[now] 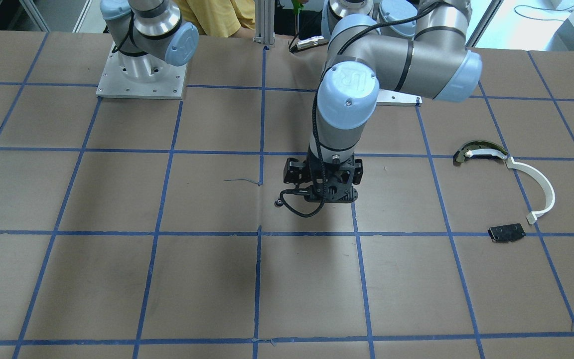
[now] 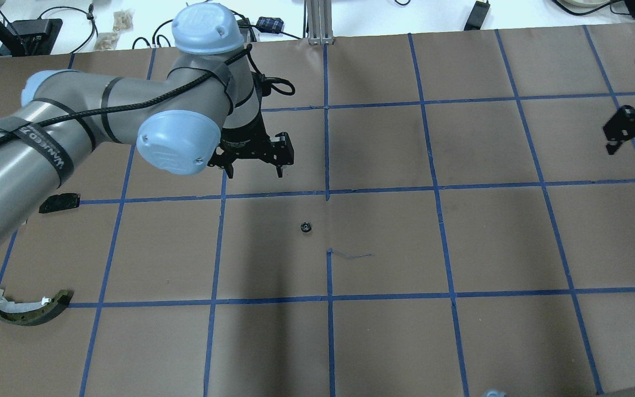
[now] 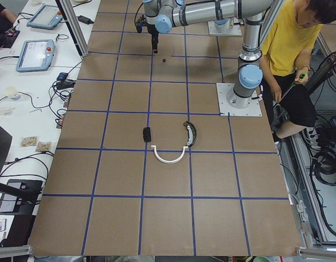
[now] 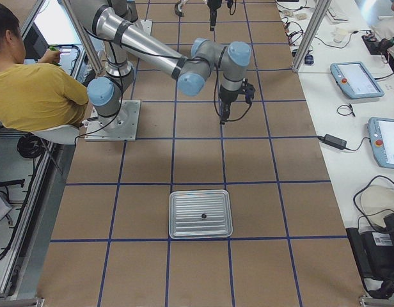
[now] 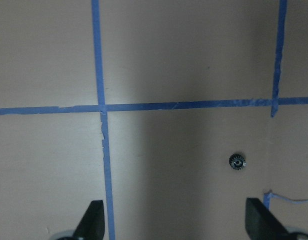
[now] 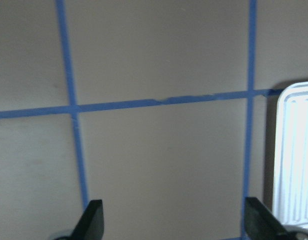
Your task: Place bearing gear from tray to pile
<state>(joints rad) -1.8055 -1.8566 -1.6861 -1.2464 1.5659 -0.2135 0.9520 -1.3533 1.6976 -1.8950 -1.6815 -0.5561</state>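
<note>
Positions run left to right in the overhead view.

**Surroundings**
- The pile (image 3: 169, 160) lay at the far left of the table (image 2: 505, 242), well apart from the other items. It comprised:
  - a flat black plate (image 2: 59, 202);
  - a dark yellowish-metal curved piece (image 2: 33, 309);
  - a white curved strip (image 1: 541, 184), touching one end of the metal piece.
- The left arm (image 2: 47, 143) crossed above this area and hid most of the white strip in the overhead view.
- The bearing gear (image 2: 306, 226) lay flat on the brown paper near the table centre, just beside a crossing of the blue tape grid (image 2: 433, 187).
- A loose tape scrap (image 2: 350, 255) lay near the gear, apart from it.
- The tray (image 4: 184, 230) sat on the robot's right end of the table, outside the overhead view. A small dark part (image 4: 203, 216) lay near its middle, too small to identify.
- An operator (image 3: 291, 38) in a yellow shirt sat behind the robot base.

**Arm pose**
- The left arm reached out over the table centre, wrist pointing straight down.
- The left gripper (image 2: 255, 168) hung above the paper with its jaws spread wide and holding nothing. The gear lay apart from it, off toward the finger (image 5: 259, 222) on the wrist view's right.
- The right gripper (image 2: 626, 129) was at the far right edge, raised and pointing down, jaws also wide apart and holding nothing. The tray's edge showed at the right of its wrist view.
</note>
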